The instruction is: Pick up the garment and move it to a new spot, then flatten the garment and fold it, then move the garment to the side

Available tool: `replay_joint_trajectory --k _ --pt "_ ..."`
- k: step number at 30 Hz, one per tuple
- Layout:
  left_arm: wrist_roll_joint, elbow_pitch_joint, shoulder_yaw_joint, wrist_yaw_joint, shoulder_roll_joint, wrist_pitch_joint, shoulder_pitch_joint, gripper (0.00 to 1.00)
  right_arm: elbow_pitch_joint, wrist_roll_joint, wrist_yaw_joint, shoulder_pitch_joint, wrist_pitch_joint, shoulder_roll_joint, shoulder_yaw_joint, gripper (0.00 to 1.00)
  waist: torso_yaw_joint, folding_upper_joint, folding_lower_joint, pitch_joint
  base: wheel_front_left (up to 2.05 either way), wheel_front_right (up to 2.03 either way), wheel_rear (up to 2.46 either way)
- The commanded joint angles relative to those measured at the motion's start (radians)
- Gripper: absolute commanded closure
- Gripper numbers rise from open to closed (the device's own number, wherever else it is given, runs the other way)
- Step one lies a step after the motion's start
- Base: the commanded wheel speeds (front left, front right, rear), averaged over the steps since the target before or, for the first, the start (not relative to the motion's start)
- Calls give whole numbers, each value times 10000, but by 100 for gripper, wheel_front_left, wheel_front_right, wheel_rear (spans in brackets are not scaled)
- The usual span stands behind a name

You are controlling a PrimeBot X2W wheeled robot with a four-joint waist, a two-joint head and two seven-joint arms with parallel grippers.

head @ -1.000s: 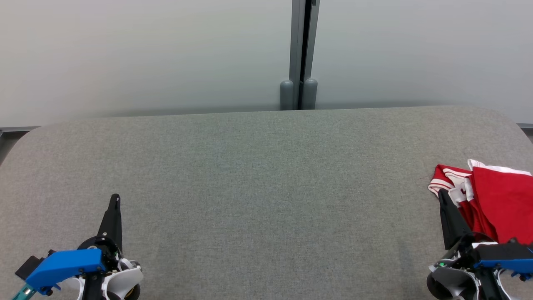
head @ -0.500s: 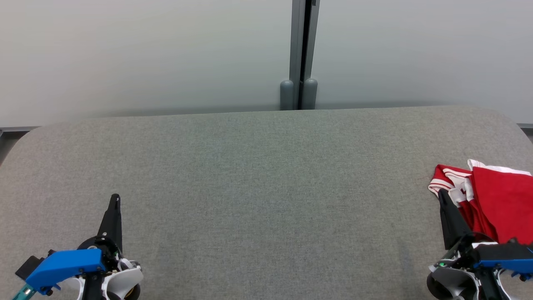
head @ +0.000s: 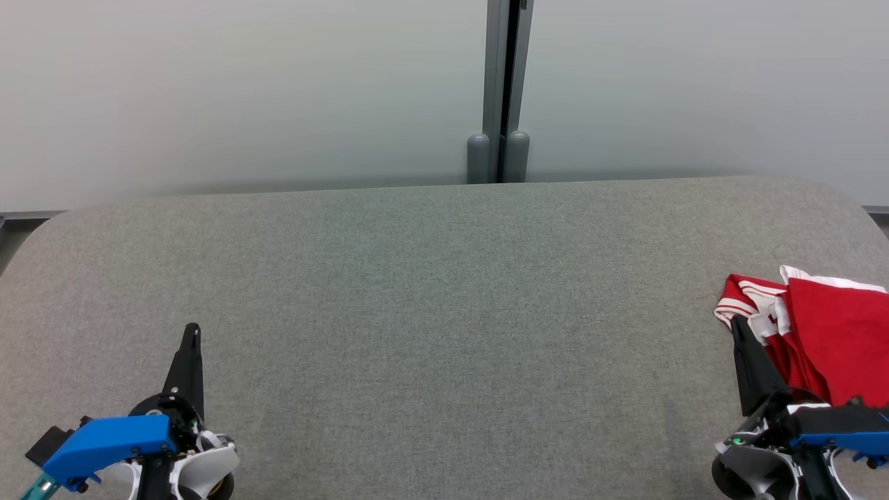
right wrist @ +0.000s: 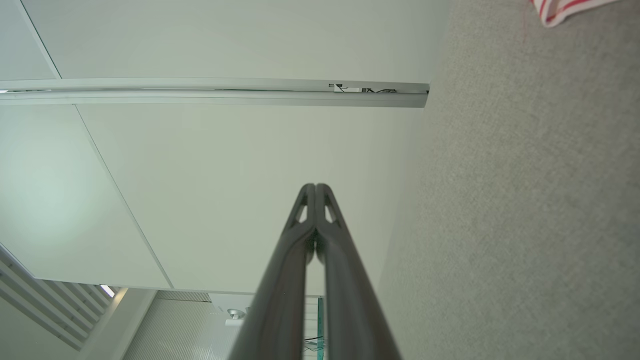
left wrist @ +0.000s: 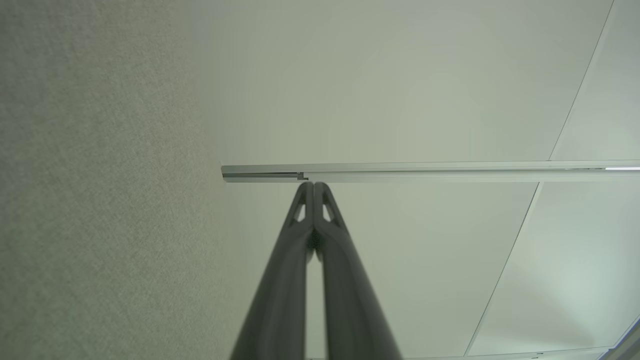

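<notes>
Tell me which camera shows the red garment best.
The head view: the red garment lies folded at the right side of the table, running past the frame edge, partly behind the right gripper. The right wrist view catches just a red-and-white striped corner at its top edge. The left wrist view faces table and wall.

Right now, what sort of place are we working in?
Probably a lab or office test bay: a grey felt-covered table against pale partition panels joined by a metal post, with one red-and-white garment on it.
</notes>
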Motion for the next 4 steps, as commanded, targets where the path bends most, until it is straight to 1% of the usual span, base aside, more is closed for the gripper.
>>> replay_joint_trajectory --k 1,4 --pt "-25 -48 17 -44 -2 37 -91 100 -40 27 4 136 38 -51 -29 100 0 -1 0 0 0 0 0" --pt "-25 -48 17 -45 -4 37 -91 100 -40 27 4 136 38 -51 -29 100 0 -1 0 0 0 0 0"
